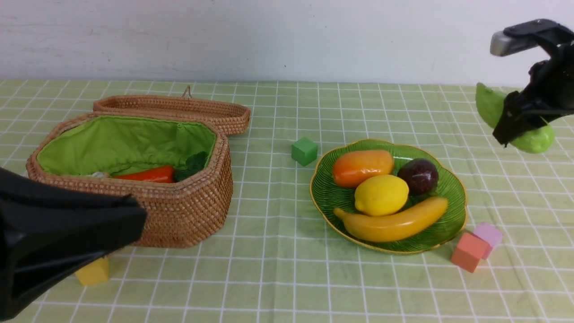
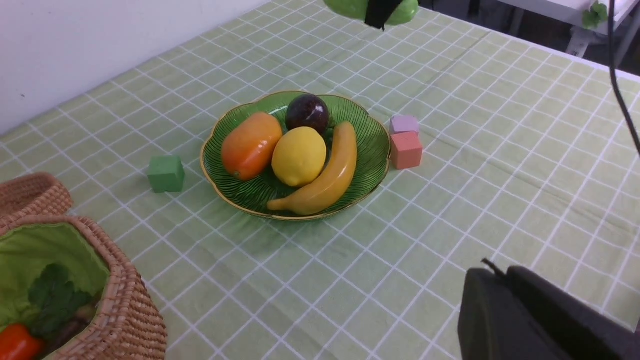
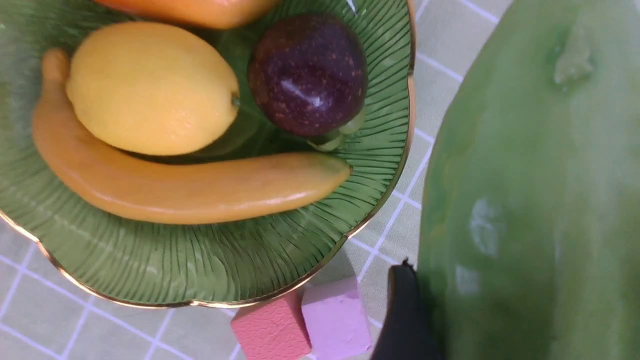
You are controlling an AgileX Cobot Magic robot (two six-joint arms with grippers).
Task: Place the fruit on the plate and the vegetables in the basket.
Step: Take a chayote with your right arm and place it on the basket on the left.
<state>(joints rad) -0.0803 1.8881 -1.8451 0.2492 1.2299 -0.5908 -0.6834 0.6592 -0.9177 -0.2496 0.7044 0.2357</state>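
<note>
Front view: right fingers (image 1: 520, 121) clamped on green gourd (image 1: 533, 139), held above table; left fingers closed, empty

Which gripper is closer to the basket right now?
Left. The left gripper is raised in front of the basket's near wall. The right gripper is raised beyond the plate, holding the gourd.

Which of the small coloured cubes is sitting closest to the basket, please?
The yellow cube, right at the wicker basket's front corner; the green, pink and lilac cubes lie near the plate.
</note>
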